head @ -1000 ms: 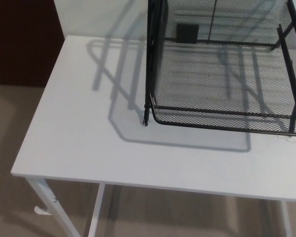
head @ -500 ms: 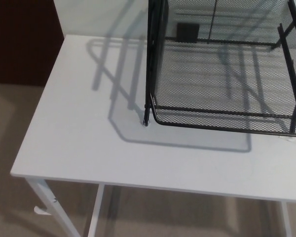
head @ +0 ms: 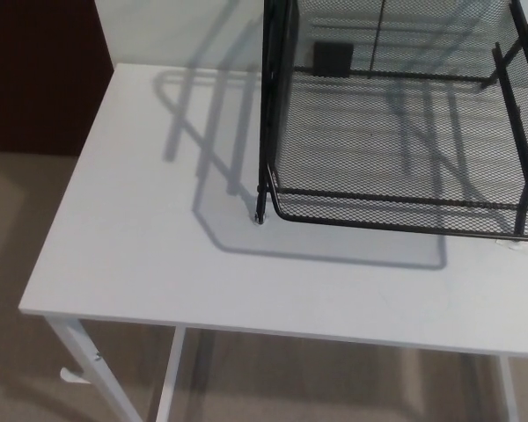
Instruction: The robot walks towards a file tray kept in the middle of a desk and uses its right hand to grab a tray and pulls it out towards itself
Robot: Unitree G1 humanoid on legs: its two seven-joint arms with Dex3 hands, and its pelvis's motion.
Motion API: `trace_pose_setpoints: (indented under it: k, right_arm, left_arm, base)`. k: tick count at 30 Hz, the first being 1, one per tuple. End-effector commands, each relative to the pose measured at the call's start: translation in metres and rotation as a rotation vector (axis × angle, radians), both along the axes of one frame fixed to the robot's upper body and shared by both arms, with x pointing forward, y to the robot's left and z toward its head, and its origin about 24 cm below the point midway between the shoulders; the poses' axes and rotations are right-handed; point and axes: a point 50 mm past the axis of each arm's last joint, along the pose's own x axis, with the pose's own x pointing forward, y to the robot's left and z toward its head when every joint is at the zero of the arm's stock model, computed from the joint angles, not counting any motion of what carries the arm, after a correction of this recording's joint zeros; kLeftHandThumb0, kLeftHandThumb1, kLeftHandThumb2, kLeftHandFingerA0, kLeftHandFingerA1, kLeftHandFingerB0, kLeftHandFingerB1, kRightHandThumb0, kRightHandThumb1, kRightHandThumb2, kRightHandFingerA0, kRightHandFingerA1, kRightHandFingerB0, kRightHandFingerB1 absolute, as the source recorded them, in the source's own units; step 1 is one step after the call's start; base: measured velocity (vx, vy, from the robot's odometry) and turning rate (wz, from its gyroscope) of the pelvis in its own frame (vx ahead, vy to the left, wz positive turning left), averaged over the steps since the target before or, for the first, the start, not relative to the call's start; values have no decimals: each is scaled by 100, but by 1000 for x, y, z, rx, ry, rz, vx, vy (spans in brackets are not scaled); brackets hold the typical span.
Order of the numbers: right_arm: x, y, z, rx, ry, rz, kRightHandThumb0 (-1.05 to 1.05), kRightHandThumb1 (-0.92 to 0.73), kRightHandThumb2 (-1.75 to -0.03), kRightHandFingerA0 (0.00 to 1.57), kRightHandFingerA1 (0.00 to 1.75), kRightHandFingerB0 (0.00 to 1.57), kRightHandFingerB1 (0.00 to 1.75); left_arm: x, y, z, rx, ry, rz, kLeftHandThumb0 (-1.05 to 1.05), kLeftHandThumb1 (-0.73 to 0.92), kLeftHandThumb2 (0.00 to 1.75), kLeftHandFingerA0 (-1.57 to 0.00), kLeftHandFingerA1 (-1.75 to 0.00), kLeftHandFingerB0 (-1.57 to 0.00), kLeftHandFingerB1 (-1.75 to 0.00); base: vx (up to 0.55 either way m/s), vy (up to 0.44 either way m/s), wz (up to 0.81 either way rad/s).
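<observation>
Neither robot hand is showing in frame, so their state cannot be told. The file tray (head: 405, 132) is sitting upper right on the desk (head: 150, 255), its lowest tray (head: 396, 215) projecting forward.

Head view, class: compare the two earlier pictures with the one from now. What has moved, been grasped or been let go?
Nothing visibly changed. The black mesh file tray stands in the same place on the white desk, its shadow unchanged, and neither robot hand is in view.
</observation>
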Motion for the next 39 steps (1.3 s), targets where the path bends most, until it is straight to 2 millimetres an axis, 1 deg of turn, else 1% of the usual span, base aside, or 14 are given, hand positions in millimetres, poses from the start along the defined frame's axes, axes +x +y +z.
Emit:
trace_pose_setpoints:
  k: [1,6,8,9,11,16,17,22,23,30,31,33,36,39]
  right_arm:
    - [2,27,187,-155,-1021,140,-44,-58,-56,51,55,50,46]
    - [15,42,203,-340,-1157,176,-52,-55,-56,40,50,46,41]
    - [29,51,200,-500,-1164,247,-62,-52,-56,17,42,26,31]
    - [35,54,199,-543,-1156,266,-69,-42,-77,7,47,17,40]
    - [45,58,196,-615,-1117,309,-71,-50,-61,0,28,11,32]
    - [79,73,191,-754,-1004,365,-78,-47,-79,0,0,11,26]
    - [84,75,191,-780,-983,364,-69,-51,-56,0,16,9,32]
    - [125,80,181,-934,-867,353,-75,-53,-58,0,18,9,30]
    - [139,82,177,-964,-836,346,-80,-47,-84,0,6,4,29]
    - [174,92,162,-1028,-724,328,-76,-45,-83,0,1,7,13]
    - [181,94,160,-1051,-707,319,-79,-45,-58,0,20,2,27]
    - [192,98,154,-1099,-668,307,-67,-40,-81,0,5,4,13]
    - [201,102,147,-1104,-656,292,-77,-38,-61,0,20,4,24]
    - [213,105,134,-1149,-639,257,-60,-37,-79,0,10,8,25]
  left_arm:
    - [17,17,15,29,-61,-10,-25,52,56,-56,-44,-38,-35]
    - [14,18,14,34,-56,-10,-25,53,56,-55,-43,-37,-35]
    - [14,18,14,27,-58,-8,-25,52,56,-56,-45,-38,-35]
    - [13,18,16,23,-63,-10,-25,52,56,-55,-45,-38,-35]
    - [13,17,16,22,-61,-13,-27,52,56,-55,-45,-38,-34]
    - [13,18,16,32,-51,-13,-25,52,56,-51,-42,-36,-34]
    - [14,18,16,35,-50,-14,-24,52,56,-52,-42,-36,-34]
    - [15,18,15,41,-50,-27,-22,51,55,-54,-42,-37,-35]
    - [15,18,15,51,-46,-39,-23,52,55,-53,-42,-36,-34]
    - [18,18,16,65,-47,-53,-23,50,55,-54,-43,-37,-34]
    - [19,18,16,65,-48,-58,-23,50,55,-54,-43,-37,-34]
    - [21,18,17,67,-48,-63,-24,50,55,-54,-42,-38,-34]
    - [21,18,18,70,-50,-69,-23,50,55,-54,-42,-38,-34]
    - [20,18,18,62,-45,-81,-24,51,55,-53,-41,-37,-34]
  base:
    - [0,0,0]
    - [0,0,0]
    - [0,0,0]
    - [0,0,0]
    - [0,0,0]
    - [0,0,0]
    - [0,0,0]
    - [0,0,0]
    - [0,0,0]
    - [0,0,0]
    - [0,0,0]
    - [0,0,0]
    - [0,0,0]
    - [0,0,0]
